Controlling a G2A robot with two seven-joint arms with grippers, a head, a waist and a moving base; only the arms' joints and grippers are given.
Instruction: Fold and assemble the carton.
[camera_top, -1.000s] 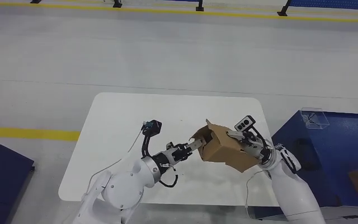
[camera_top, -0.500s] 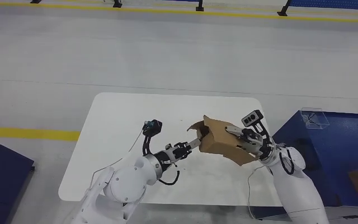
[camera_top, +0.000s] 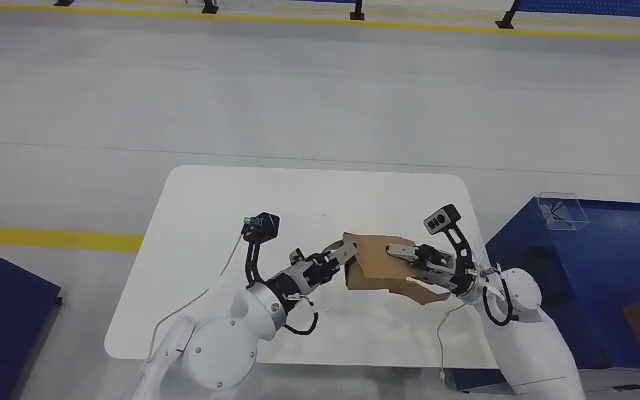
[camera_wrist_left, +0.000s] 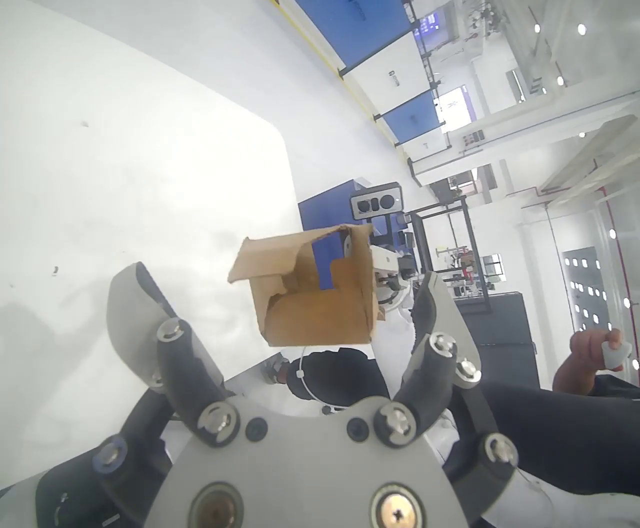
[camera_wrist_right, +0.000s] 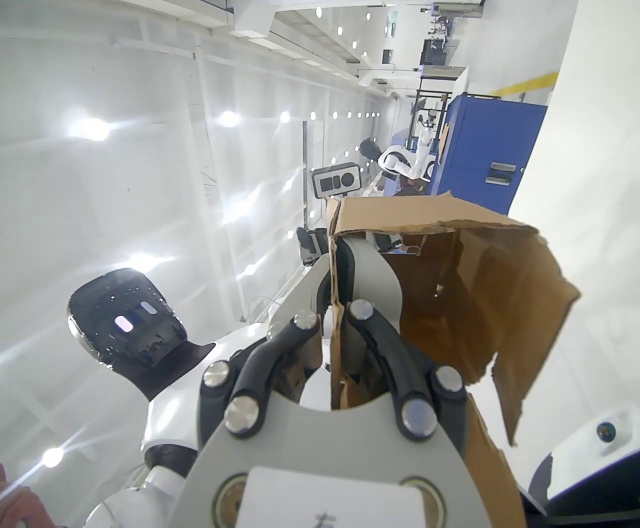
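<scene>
Carton (camera_top: 385, 265) now tipped flatter than a second ago, held over the table's (camera_top: 230, 200) right half.
Top view: right gripper (camera_top: 405, 252) on its upper wall, left gripper (camera_top: 343, 252) over the table's middle. Left wrist: left gripper (camera_wrist_left: 282, 282) spread wide, carton (camera_wrist_left: 320, 315) just past it, off the table. Right wrist: right gripper (camera_wrist_right: 340, 270) pinched tight on a carton (camera_wrist_right: 475, 300) wall.
</scene>
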